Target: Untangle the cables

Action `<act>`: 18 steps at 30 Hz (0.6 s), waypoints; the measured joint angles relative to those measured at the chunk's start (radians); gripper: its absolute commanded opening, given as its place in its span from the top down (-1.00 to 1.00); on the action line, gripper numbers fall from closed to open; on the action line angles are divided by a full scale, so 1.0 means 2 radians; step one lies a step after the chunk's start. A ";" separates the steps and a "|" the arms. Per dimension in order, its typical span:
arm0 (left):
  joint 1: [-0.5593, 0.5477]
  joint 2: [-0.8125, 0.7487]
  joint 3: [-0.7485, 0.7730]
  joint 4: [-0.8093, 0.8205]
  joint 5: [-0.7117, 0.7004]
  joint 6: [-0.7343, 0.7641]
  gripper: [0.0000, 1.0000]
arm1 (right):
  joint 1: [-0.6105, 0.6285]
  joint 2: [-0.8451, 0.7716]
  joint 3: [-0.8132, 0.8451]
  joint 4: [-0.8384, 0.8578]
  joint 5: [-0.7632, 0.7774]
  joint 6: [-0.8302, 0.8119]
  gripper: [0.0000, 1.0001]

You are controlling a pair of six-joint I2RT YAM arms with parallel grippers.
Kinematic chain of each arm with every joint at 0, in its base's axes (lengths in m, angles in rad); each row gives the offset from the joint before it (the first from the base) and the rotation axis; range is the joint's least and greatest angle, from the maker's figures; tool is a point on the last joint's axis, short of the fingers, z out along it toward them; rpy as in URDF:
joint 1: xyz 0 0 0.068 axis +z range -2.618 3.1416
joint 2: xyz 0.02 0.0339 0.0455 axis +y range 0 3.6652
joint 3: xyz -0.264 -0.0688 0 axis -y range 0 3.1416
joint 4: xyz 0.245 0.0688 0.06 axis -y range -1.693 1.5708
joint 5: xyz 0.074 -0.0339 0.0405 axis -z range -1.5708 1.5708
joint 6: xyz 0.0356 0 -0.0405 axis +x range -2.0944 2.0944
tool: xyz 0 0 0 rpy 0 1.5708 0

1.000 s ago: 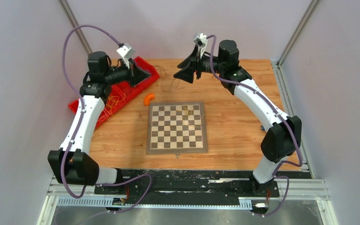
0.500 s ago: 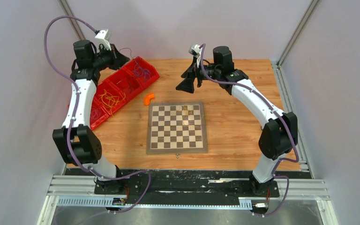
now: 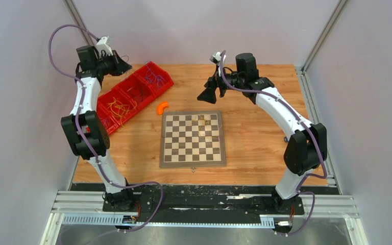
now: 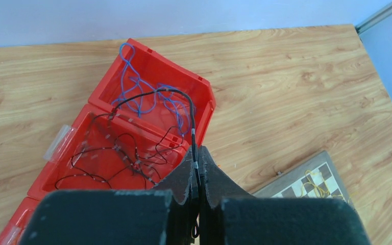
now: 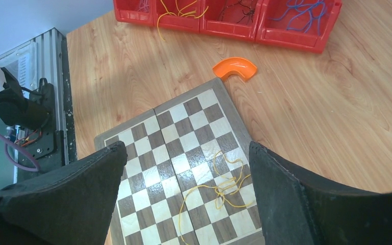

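- Top view: the left pincer (image 3: 121,65) hangs above the far end of the red bins (image 3: 164,74). The right pincer (image 3: 207,92) hovers over the bench (image 3: 255,132), just beyond the chessboard (image 3: 192,148).
- Left wrist: its jaws are pinched together on a black cable (image 4: 176,92), which arcs over the blue cables (image 4: 138,102) toward the neighbouring compartment.
- Right wrist: the right pincer is spread wide and holds nothing. It is above a yellow cable (image 5: 219,189) lying loose on the chessboard.

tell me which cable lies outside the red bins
The yellow cable on the chessboard; the rest lie in the red bins, bar one black cable in the left gripper.
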 measured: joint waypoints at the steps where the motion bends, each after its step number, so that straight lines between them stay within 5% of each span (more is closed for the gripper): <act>1: 0.000 0.006 0.002 -0.001 0.001 0.003 1.00 | -0.001 -0.002 0.000 -0.002 0.001 -0.002 -0.77; 15: 0.001 0.077 -0.006 -0.020 -0.017 0.017 1.00 | -0.018 -0.003 0.000 -0.019 0.004 -0.005 -0.77; 18: 0.000 0.082 -0.009 -0.031 -0.034 0.027 0.71 | -0.019 -0.003 0.000 -0.020 0.004 -0.005 -0.77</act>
